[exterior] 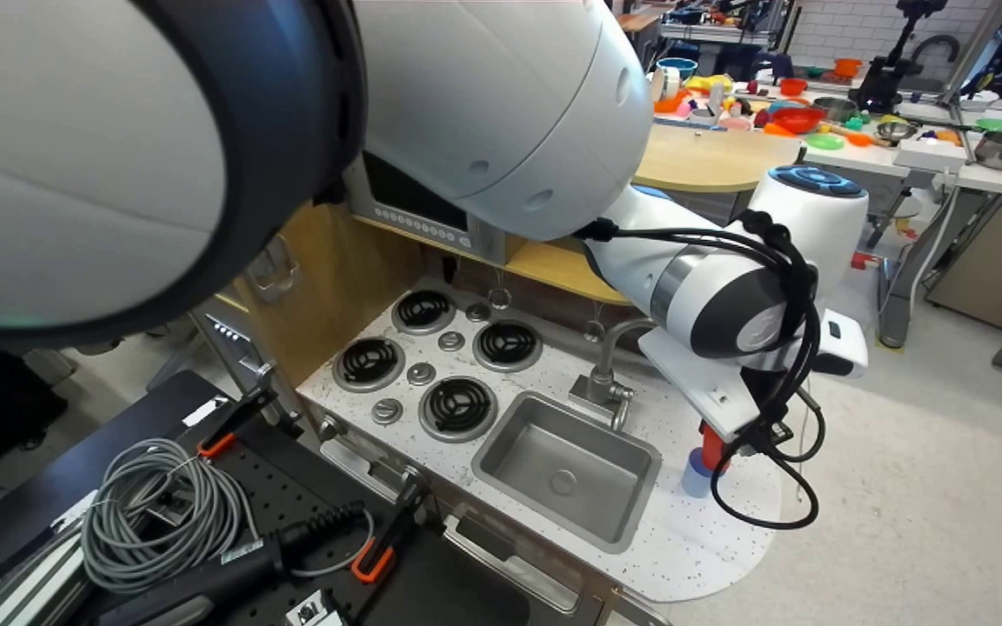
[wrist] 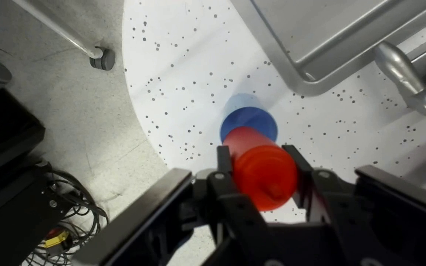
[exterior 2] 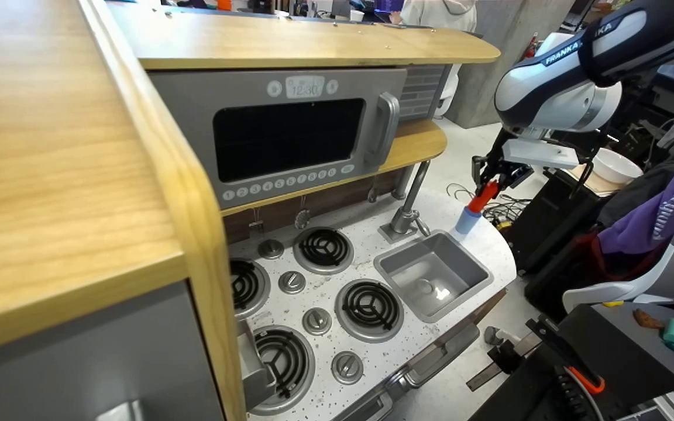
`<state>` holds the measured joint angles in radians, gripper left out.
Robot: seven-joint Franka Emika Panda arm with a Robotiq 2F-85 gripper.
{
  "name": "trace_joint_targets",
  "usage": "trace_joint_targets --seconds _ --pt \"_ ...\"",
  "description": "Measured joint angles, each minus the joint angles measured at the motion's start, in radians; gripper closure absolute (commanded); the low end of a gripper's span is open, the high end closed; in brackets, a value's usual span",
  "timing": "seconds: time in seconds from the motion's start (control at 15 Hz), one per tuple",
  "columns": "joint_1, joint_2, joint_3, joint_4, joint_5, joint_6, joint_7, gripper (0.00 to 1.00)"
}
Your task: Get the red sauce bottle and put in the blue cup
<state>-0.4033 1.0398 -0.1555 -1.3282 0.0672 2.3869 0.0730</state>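
Note:
The red sauce bottle [wrist: 266, 177] is between the two fingers of my gripper [wrist: 258, 157] in the wrist view, cap towards the camera. My gripper is shut on it and holds it tilted. The light-blue cup [wrist: 250, 117] stands upright on the white counter, below the bottle. In both exterior views the bottle [exterior: 711, 448] [exterior 2: 483, 197] has its lower end at the mouth of the cup [exterior: 698, 480] [exterior 2: 466, 222]. I cannot tell how far inside the cup that end is. Cables partly hide the gripper in an exterior view [exterior: 762, 435].
The sink basin [exterior 2: 425, 285] is beside the cup, with the faucet [exterior 2: 405, 219] behind it. The counter's rounded edge [wrist: 133, 99] lies near the cup, with floor beyond. Stove burners [exterior: 457, 407] are past the sink. A microwave [exterior 2: 185, 117] and shelf stand above the counter's back.

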Motion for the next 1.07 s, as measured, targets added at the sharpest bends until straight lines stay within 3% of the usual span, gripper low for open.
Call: trace_joint_targets --seconds 0.07,0.2,0.47,0.87,1.07 --pt "0.000 0.007 -0.001 0.009 0.000 -0.005 0.004 0.37" --pt "0.000 0.019 -0.001 0.024 0.000 -0.013 0.014 0.31" --pt "0.001 0.031 -0.001 0.038 0.000 -0.017 0.025 0.02" --pt "-0.001 0.022 -0.001 0.042 0.000 -0.049 0.015 0.00" --pt "-0.005 -0.010 0.001 0.011 -0.004 -0.094 -0.067 0.00"
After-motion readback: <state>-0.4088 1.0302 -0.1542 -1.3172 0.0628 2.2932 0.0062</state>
